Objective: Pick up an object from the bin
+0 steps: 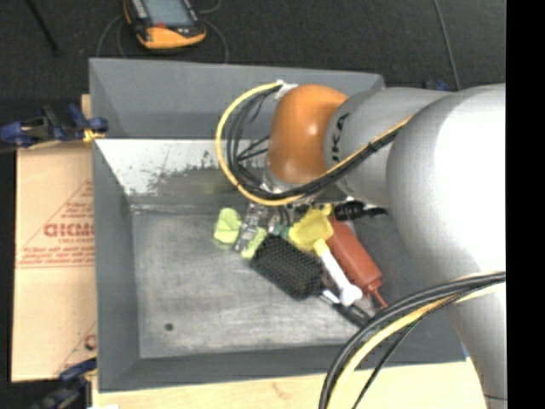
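Camera view from above: a grey metal bin [128, 254] with a small heap of things near its middle. The robot arm, with an orange wrist cover [302, 135] and looped cables, reaches in from the right. Its claw [258, 226] is low over the heap's left end; whether it is open or closed, or holds anything, cannot be told (the wrist hides most of it). A pale green crumpled piece [227, 227] lies just left of the claw, seemingly touching it. A black mesh block [286, 267] lies just below and to the right, its long axis running upper left to lower right. Beyond it lie a yellow piece [311, 229], a white stick [338, 280] and a red-brown tool [356, 261]. The arm's lettering looks like "KUKA", partly hidden.
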Controlling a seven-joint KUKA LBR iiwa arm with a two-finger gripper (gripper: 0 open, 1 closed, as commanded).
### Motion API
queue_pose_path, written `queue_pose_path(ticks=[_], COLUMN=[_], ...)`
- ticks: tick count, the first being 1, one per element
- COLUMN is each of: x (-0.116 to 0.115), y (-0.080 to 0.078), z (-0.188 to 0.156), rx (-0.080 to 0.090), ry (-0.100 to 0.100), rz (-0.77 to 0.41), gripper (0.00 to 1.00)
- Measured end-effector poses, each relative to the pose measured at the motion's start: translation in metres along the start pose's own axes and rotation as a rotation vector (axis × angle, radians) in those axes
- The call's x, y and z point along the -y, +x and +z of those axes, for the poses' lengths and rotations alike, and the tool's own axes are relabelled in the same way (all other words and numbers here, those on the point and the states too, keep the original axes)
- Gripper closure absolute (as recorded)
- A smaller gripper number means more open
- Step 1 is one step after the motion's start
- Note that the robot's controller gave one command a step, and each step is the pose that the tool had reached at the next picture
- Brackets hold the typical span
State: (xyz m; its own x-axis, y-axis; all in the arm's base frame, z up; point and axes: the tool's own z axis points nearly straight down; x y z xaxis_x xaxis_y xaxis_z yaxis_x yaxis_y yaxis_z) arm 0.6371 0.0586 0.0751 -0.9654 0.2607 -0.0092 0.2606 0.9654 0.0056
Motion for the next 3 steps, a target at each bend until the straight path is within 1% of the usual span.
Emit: queue_pose_path(ticks=[1, 2, 3], x=[0.0, -0.002, -0.015], y=[0.005, 0.008, 0.018], z=[-0.004, -0.025, -0.008], rx=[-0.002, -0.005, -0.007], ry=[0.002, 0.005, 0.001], rz=[0.047, 0.225, -0.762], gripper=[1.0, 1.0, 1.0])
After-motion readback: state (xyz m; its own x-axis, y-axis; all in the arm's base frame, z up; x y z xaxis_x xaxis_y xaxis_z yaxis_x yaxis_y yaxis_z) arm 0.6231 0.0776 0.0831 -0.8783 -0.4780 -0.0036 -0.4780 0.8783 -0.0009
